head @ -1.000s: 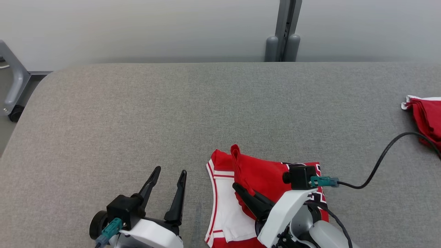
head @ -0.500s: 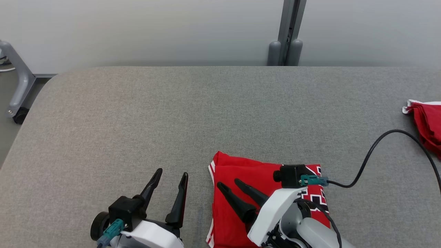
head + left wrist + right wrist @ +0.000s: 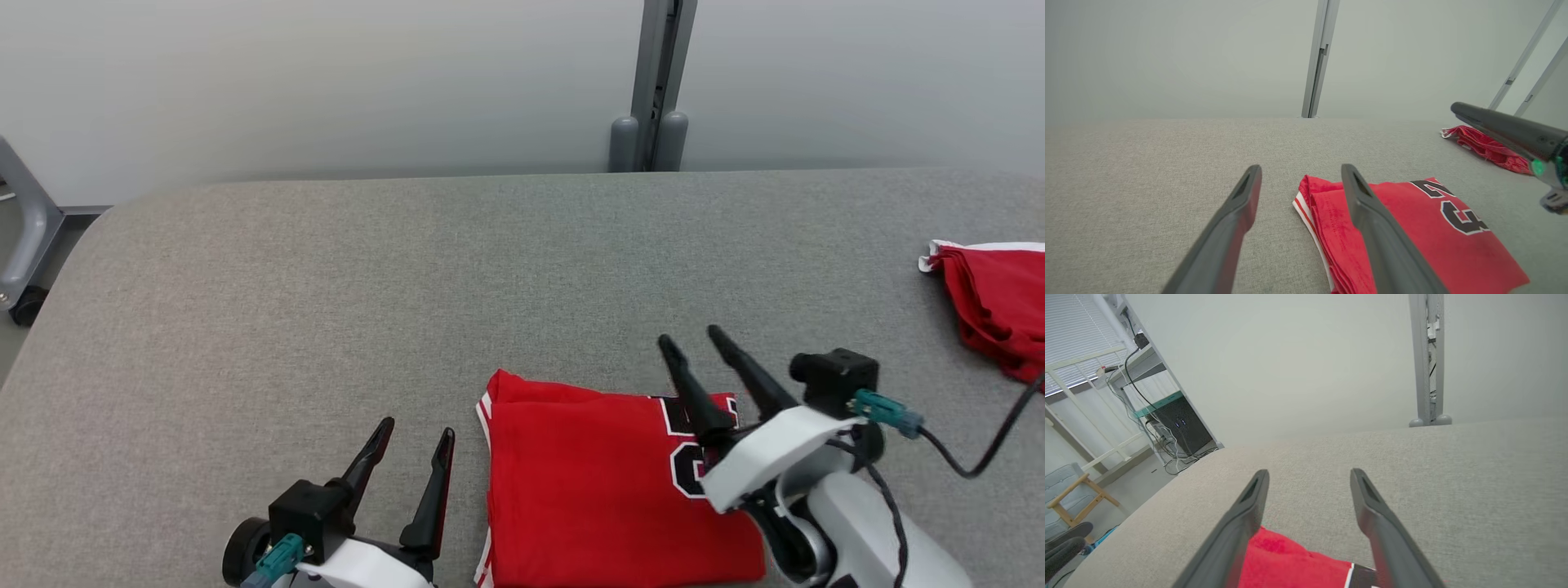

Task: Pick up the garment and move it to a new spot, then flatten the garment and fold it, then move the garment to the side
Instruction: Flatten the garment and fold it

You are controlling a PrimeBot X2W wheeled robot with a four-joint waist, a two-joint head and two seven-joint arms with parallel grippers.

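Note:
A red jersey with black-and-white numbers lies folded flat on the grey table, near the front edge. My right gripper hangs open above the jersey's far right corner, nothing between its fingers. To the left of the jersey, my left gripper stands open and empty. In the left wrist view the folded jersey lies just right of my open fingers. The right wrist view shows the jersey's red edge below my open gripper.
A second red garment lies bunched at the table's right edge. A black cable trails from my right wrist. A grey post stands behind the table, and a metal frame leg at far left.
My right gripper let go of the red fold and laid it flat, then rose and moved right to the jersey's far corner. The head camera shifted slightly. The left gripper stayed put.

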